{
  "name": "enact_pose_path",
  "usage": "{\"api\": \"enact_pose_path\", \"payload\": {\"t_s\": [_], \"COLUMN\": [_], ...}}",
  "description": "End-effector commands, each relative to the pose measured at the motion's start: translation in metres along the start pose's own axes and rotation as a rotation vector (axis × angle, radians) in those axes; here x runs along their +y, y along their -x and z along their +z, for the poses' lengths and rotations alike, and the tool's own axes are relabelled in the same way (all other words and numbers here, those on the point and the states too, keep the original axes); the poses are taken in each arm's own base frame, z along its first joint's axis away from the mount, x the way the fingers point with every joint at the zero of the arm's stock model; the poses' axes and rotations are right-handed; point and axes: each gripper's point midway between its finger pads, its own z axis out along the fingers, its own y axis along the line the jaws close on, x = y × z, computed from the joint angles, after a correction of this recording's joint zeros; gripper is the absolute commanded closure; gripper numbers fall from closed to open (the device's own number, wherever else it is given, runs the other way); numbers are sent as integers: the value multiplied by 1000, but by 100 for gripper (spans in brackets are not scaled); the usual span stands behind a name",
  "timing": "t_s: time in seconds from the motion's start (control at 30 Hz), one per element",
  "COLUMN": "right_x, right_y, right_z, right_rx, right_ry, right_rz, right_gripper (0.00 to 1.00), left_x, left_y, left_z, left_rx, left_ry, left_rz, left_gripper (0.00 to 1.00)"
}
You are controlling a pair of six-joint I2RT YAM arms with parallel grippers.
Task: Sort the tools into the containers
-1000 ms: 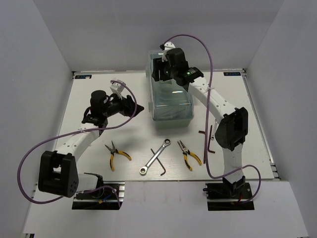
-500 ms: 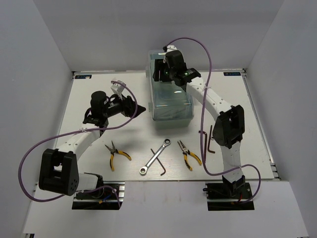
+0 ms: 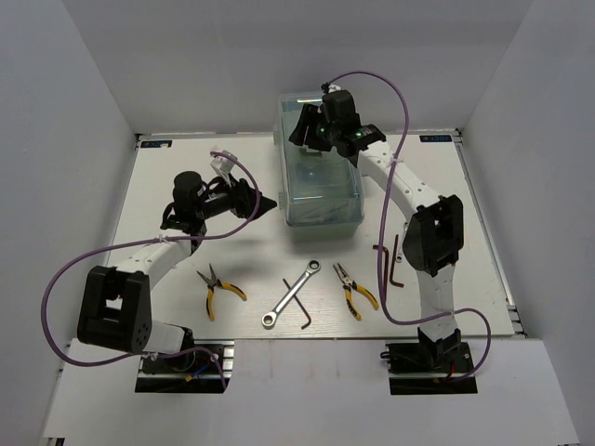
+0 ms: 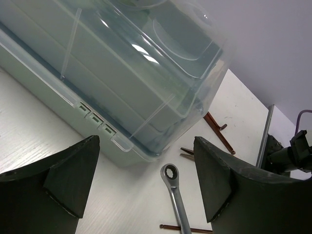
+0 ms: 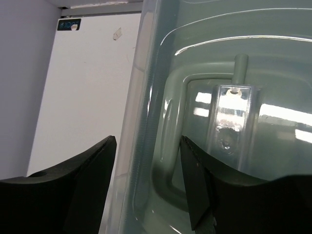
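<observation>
1. Top view: the mint-green toolbox (image 3: 321,190) is sitting at the far middle of the desk (image 3: 186,167) with its clear lid down. The right gripper (image 3: 307,130) is hanging over the box's far left edge. The left gripper (image 3: 257,203) is pointing at its left wall from just beside it. The left pliers (image 3: 221,290), ratchet wrench (image 3: 294,293), a hex key (image 3: 308,312) and the right pliers (image 3: 357,290) are lying in a row near the arms, all outside the box.
2. Left wrist view: the left fingers (image 4: 63,180) are standing wide apart and gripping nothing, facing the toolbox's near corner (image 4: 122,73). The wrench (image 4: 175,195) is lying on the desk just beyond it.
3. Right wrist view: the right fingers (image 5: 83,185) are also parted and empty, straddling the lid's left rim (image 5: 148,97) without clamping it.
4. Judgement: sorting is not yet begun, and opening the box is the step in hand. The next move is calling for the right fingers to close on that rim and lift it, perhaps with the left arm steadying the box.
</observation>
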Motion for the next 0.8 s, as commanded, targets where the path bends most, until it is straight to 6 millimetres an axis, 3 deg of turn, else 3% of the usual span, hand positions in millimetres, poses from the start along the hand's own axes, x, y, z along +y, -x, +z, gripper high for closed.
{"api": "enact_pose_path", "payload": {"t_s": [0.0,0.27,0.43,0.53,0.77], "right_x": [2,5,8,9,-11], "right_y": [-15,18,28,27,20], "right_z": [-1,-17,-26,-26,-18], "right_rx": [79,41,39,43,35], "right_ry": [54,147,203,206,115], "right_rz": [100,180,215,217,172], "right_gripper": [40,42,44,44,45], "left_x": [-8,-7,-9,-9,-5], "left_y": [0,7,11,9,12], "left_z": [-2,-4,-6,-6,-7], "left_rx": [-10,-32,-41,-35,-46], "left_ry": [-39,-17,-11,-9,22], "left_rz": [13,35,50,44,52], "left_gripper": [12,12,12,12,12]}}
